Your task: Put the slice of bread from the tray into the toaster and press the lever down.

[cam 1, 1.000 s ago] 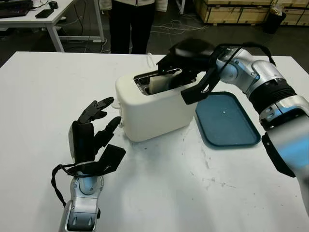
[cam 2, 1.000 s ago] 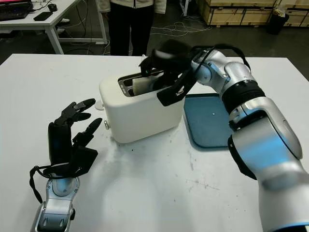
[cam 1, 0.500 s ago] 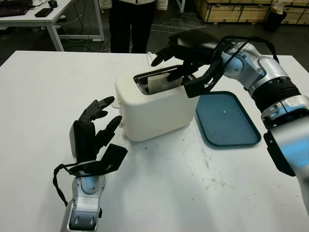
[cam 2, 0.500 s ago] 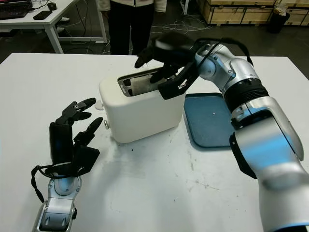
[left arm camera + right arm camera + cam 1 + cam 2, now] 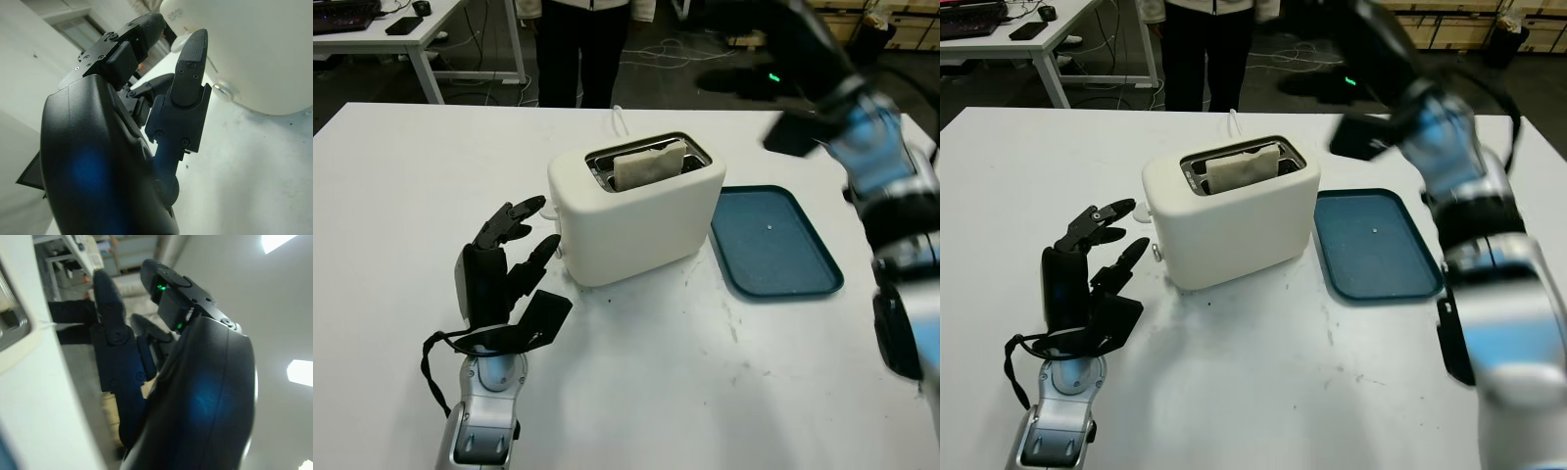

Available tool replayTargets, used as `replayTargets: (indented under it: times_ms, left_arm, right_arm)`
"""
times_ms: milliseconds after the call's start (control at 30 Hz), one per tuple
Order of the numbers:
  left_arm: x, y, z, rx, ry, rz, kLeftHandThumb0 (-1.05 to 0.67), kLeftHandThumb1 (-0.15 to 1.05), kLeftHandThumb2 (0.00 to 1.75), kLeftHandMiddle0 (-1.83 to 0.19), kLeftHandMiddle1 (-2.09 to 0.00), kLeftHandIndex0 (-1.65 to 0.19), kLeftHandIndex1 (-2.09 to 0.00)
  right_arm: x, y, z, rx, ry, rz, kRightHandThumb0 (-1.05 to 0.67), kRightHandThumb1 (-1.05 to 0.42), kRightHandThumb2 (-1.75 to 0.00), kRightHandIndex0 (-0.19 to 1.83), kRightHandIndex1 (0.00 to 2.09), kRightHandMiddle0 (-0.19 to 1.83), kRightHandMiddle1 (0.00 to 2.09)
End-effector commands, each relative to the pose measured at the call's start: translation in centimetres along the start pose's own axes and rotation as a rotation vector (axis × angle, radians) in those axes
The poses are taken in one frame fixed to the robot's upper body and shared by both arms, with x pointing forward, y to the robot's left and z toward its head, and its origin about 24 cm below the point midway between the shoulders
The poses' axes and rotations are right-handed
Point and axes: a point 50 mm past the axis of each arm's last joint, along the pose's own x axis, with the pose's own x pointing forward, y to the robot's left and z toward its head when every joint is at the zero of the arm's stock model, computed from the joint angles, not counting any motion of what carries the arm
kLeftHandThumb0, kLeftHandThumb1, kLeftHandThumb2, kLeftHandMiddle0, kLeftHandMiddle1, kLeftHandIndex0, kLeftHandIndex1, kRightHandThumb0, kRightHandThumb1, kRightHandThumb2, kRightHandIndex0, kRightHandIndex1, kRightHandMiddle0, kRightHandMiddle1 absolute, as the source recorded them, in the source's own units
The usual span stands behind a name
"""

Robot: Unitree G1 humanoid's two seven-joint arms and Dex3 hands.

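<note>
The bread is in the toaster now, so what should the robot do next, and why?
Probably move the left hand to the toaster's near end and press the lever. The bread sits in the slot but sticks up, the tray holds nothing, and the right hand is lifted away, open.

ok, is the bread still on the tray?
No, the blue tray holds nothing, and the bread slice stands in the slot of the white toaster.
</note>
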Motion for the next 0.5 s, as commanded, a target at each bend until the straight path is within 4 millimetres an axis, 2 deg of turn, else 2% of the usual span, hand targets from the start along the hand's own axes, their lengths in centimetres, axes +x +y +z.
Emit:
replayTargets:
  times_ms: [0, 67, 167, 267, 367, 467]
  left_arm:
    - [0.4, 0.5, 0.4, 0.020, -0.043, 0.005, -0.31, 0.92, 0.08, -0.51, -1.01, -0.67, -0.40]
    - [0.6, 1.0, 0.5, 0.043, -0.064, 0.000, -0.30, 0.92, 0.07, -0.51, -1.01, -0.67, -0.40]
    - [1.1, 1.8, 0.7, 0.093, -0.088, -0.004, -0.32, 0.92, 0.06, -0.52, -1.00, -0.68, -0.40]
    - [2.0, 3.2, 1.3, 0.148, -0.126, -0.005, -0.30, 0.90, 0.02, -0.58, -0.95, -0.72, -0.40]
    - [3.1, 5.1, 2.0, 0.243, -0.199, -0.016, -0.30, 0.87, 0.00, -0.67, -0.87, -0.78, -0.36]
    - [4.4, 6.9, 2.9, 0.347, -0.281, -0.038, -0.30, 0.82, 0.00, -0.78, -0.77, -0.87, -0.31]
  right_arm:
    - [-3.0, 0.7, -1.5, 0.089, 0.077, -0.017, -0.23, -0.92, -0.05, 0.86, 0.26, 0.86, 0.02]
    - [-5.8, 1.6, -2.6, 0.183, 0.145, -0.013, -0.18, -0.92, -0.10, 0.87, 0.24, 0.84, 0.01]
    - [-9.3, 3.0, -4.1, 0.430, 0.280, -0.018, -0.07, -0.92, -0.21, 0.87, 0.22, 0.79, 0.00]
    - [-12.6, 4.4, -5.4, 0.556, 0.408, -0.050, -0.16, -0.92, -0.25, 0.86, 0.21, 0.78, 0.01]
    - [-14.9, 5.7, -5.9, 0.708, 0.497, -0.145, -0.18, -0.92, -0.18, 0.87, 0.20, 0.80, 0.02]
    - [-16.1, 6.2, -5.6, 0.758, 0.537, -0.181, -0.23, -0.92, -0.15, 0.87, 0.19, 0.80, 0.01]
